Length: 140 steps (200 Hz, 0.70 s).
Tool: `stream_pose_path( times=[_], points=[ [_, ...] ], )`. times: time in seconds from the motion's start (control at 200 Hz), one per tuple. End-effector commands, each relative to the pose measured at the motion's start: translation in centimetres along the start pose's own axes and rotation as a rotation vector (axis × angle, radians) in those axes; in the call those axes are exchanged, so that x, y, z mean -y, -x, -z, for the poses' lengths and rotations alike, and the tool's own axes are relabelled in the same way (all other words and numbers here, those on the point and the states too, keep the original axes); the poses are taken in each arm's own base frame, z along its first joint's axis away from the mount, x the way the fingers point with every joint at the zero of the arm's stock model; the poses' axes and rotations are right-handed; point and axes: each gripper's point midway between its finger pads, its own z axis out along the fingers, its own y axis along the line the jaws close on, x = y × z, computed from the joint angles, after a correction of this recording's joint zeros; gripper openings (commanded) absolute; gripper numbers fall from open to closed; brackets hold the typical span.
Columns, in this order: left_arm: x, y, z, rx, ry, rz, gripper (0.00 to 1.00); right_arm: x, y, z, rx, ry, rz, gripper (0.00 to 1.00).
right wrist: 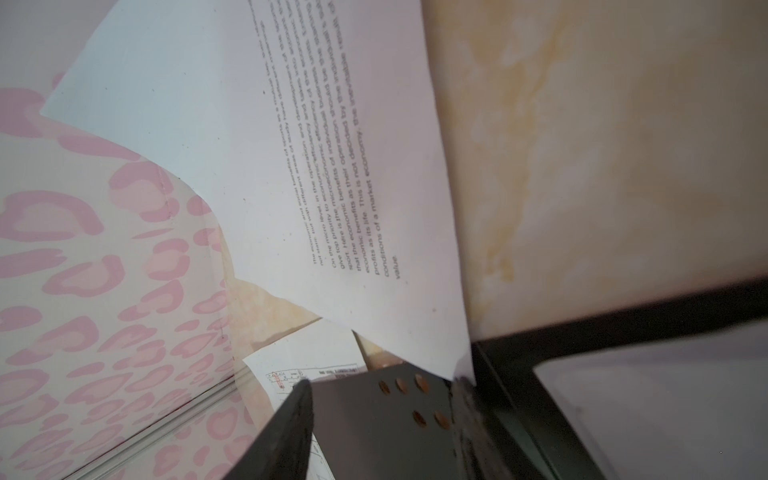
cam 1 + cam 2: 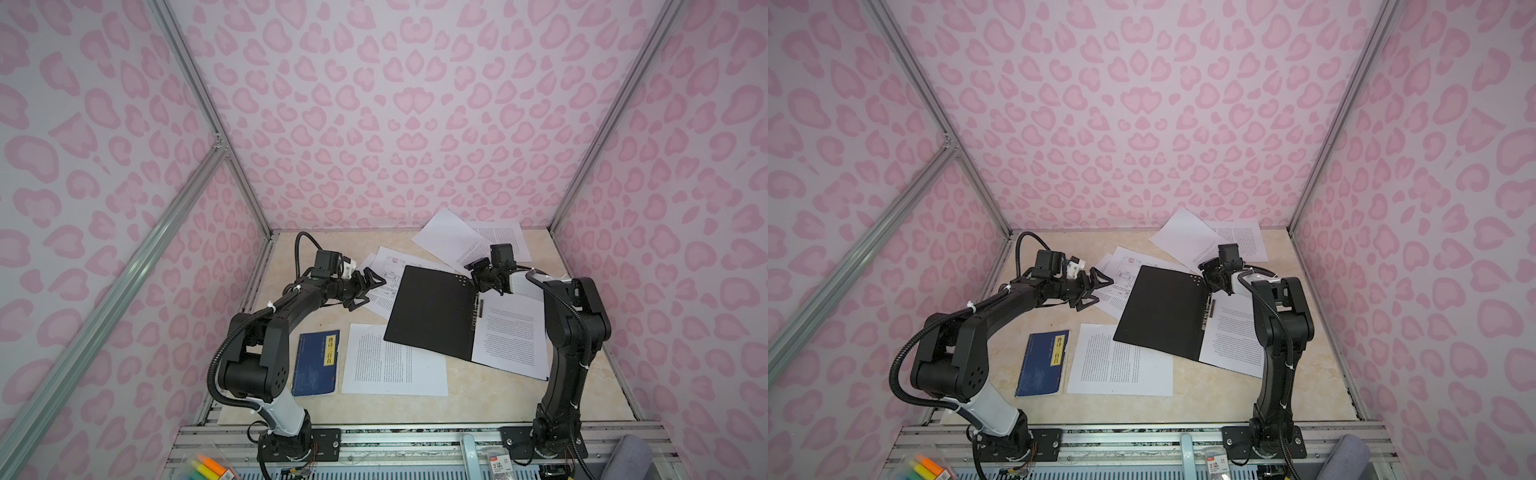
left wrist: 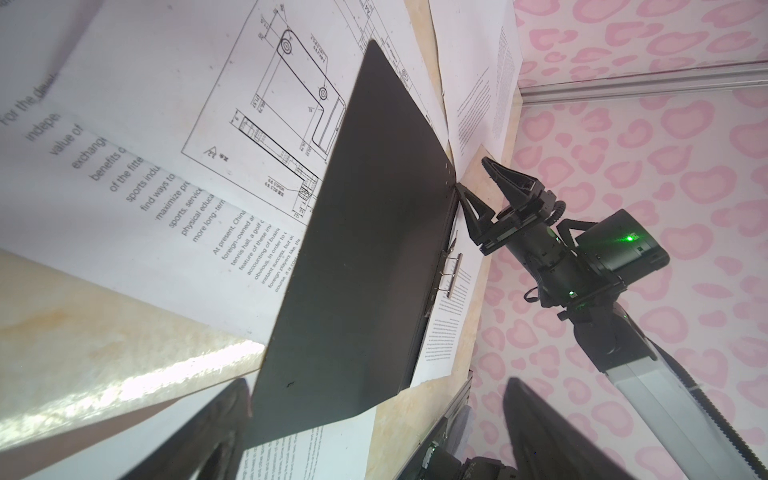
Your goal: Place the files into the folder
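The beige surface fills the floor of the pink spotted box. The biggest thing on it is the folder. It lies open and flat, a bit right of the middle, with its black inside up.

The files are white sheets with small black print, spread around the surface. One sheet lies inside the right half of the folder. One lies at the front, with its corner tucked under the left half of the folder. A sheet with line drawings and some other sheets poke out from under the far left side of the folder. Two more sheets lie at the back by the wall.

A dark blue book with a yellow label lies at the front left, just beside the front sheet.

The left fingers are spread wide and hold nothing. They hang over the sheets to the left of the folder.

The right fingers are at the far edge of the folder, by its middle fold. They stand partly apart. One tip touches the edge of the folder, near some small dots.

A thin metal strip runs along the fold.
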Motion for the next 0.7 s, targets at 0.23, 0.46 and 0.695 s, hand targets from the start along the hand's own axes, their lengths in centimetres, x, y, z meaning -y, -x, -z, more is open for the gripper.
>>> stream_pose_path(
  times=[0.23, 0.46, 0.695],
  points=[
    [0.5, 0.3, 0.0, 0.003, -0.027, -0.016, 0.96, 1.2, -0.8, 0.2, 0.003, -0.02, -0.016, 0.55],
    [0.2, 0.4, -0.2, -0.002, -0.028, -0.005, 0.95, 1.7, 0.4, 0.2, 0.028, -0.023, -0.031, 0.49],
    [0.2, 0.4, -0.2, -0.002, -0.029, -0.003, 0.95, 1.7, 1.5, -1.0, 0.063, -0.02, -0.058, 0.4]
  ],
)
